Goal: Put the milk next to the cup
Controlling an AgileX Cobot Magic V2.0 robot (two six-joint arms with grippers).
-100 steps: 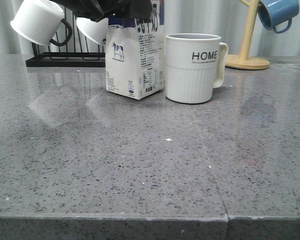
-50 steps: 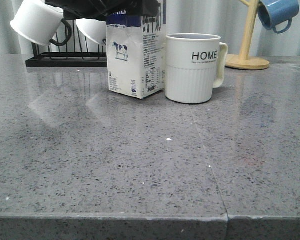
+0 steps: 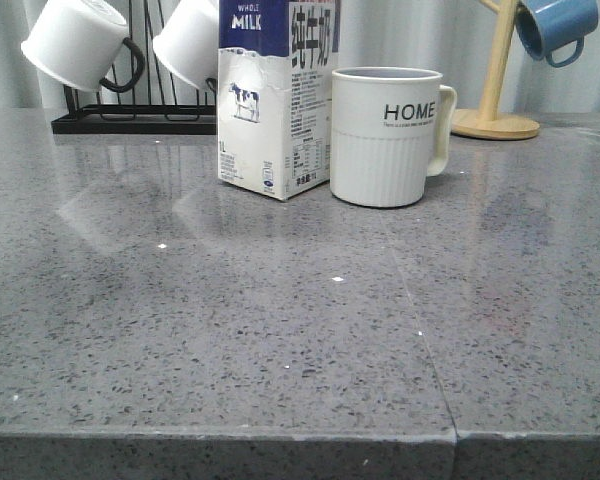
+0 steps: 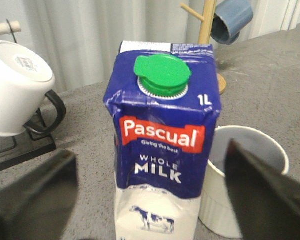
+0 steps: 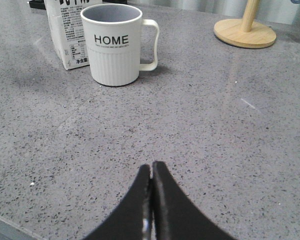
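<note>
Since earlier, left tool [image 4: 150, 200] has lifted clear of milk [image 3: 277, 100].
Milk stands upright beside cup [image 3: 385, 135]; left tool spread wide, straddling it; right tool [image 5: 151, 175] closed, empty.

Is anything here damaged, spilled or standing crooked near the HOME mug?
Only small things. The milk carton stands upright beside the cup, but its blue top is dented and creased near the green cap. No spill shows on the table. The left gripper is open around the carton, not touching it.
</note>
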